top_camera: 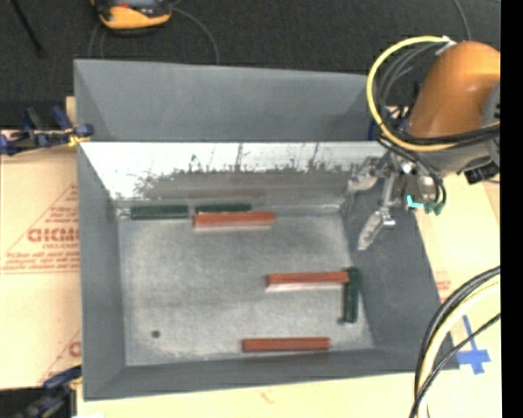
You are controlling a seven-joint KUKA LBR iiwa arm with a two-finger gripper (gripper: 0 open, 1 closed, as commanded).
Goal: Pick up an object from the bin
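Observation:
My gripper (366,207) hangs over the bin's right side near the back corner, open, with nothing between its fingers. Nearest to it, below and to the left, a red flat bar (307,279) lies crosswise on the floor. A dark green bar (351,296) stands lengthwise against that red bar's right end, close to the right wall. Both lie apart from the gripper.
Another red bar (234,220) lies near the back wall, with two dark green bars (159,211) (224,206) beside it. A third red bar (285,345) lies along the front wall. A small dark speck (155,334) sits at the front left.

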